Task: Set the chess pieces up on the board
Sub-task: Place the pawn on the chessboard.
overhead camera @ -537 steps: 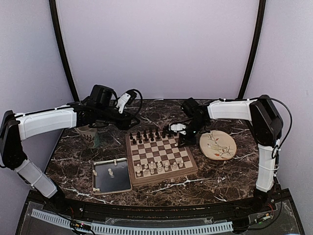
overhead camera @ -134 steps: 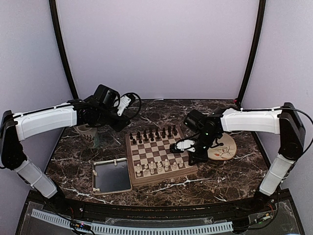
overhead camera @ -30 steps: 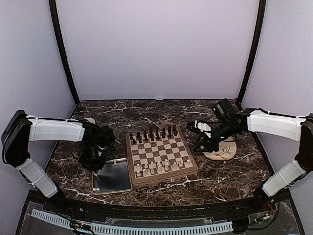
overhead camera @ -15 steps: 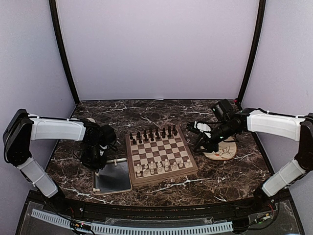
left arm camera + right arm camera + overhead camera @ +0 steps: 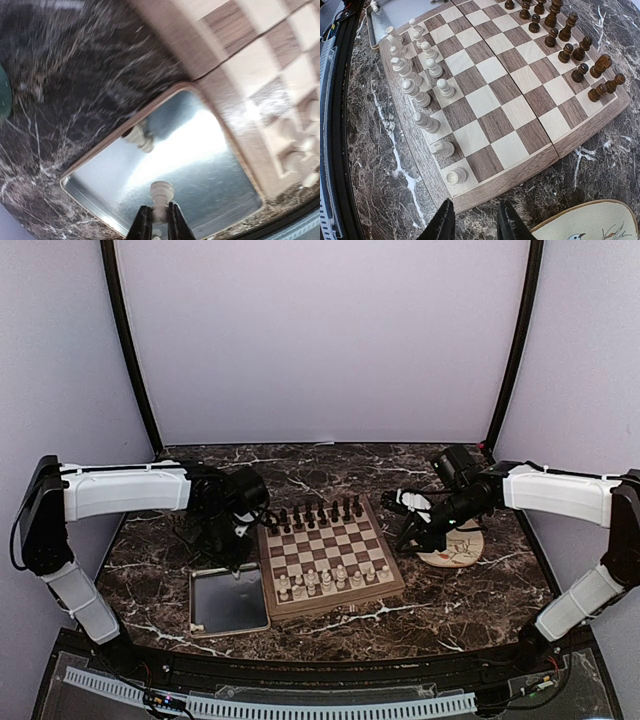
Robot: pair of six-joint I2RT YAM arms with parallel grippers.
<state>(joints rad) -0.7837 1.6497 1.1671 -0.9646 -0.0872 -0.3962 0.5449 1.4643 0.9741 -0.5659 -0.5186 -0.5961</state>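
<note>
Table (image 5: 330, 465): dark marble with white veins.
Left gripper (image 5: 159, 209): reached in from the left edge of the table, it hangs above the tray's far part. Its jaws are drawn narrow and pinch a cream-white piece (image 5: 161, 192), which stands upright between the fingers (image 5: 144, 226).
Tray (image 5: 200, 165): grey metal, lying toward the near edge, left of the middle, its right side just beside the board. The left wrist view is blurred, but the small pale shape at the tray's far rim is a cream piece lying on its side.
Board (image 5: 492, 100): flat in the middle of the table, turned a little from square to its edges.
Cream pieces (image 5: 415, 85): upright in two rows along the board's side that faces the near edge.
Dark pieces (image 5: 565, 40): upright in two rows along the side that faces the far edge.
Right gripper (image 5: 474, 220): jaws apart with nothing between them, over bare marble just off the board's right side, between the board and the plate.
Plate (image 5: 460, 545): round, with a bird and leaf pattern, toward the right edge, apart from the board.
</note>
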